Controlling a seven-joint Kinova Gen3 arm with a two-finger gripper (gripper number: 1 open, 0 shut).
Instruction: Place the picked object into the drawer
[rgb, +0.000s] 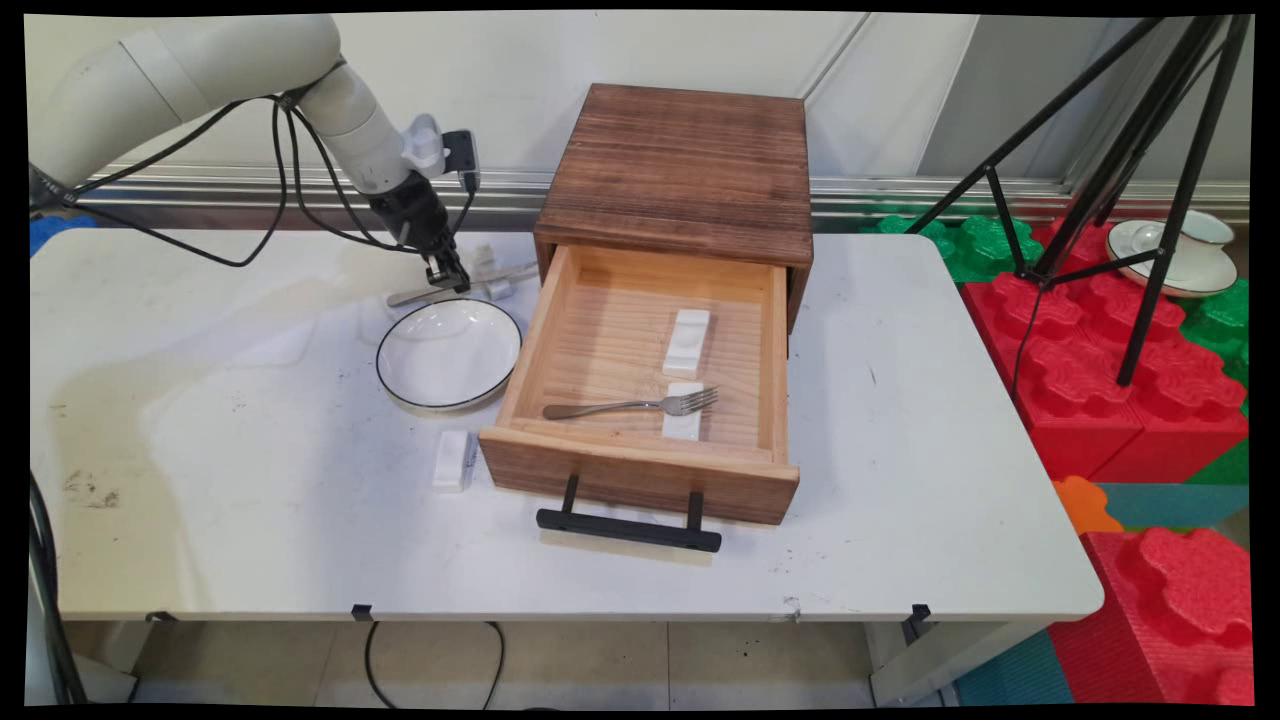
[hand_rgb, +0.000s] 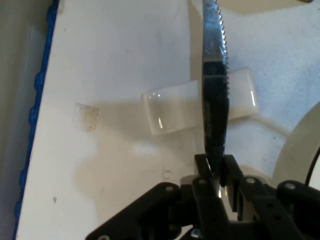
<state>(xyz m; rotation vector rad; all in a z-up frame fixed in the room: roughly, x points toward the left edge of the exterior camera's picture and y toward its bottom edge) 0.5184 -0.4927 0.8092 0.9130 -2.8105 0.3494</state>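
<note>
While clamped in end effector (hand_rgb: 216, 175), knife (hand_rgb: 215, 95) over rest (hand_rgb: 175, 107)

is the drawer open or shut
Open. The drawer is pulled well out of the wooden box, showing a fork and two white rests inside.

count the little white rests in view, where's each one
4. Two white rests lie in the open drawer: one farther back, one under the fork. One sits on the table left of the drawer front. One lies under the knife by the gripper.
</note>
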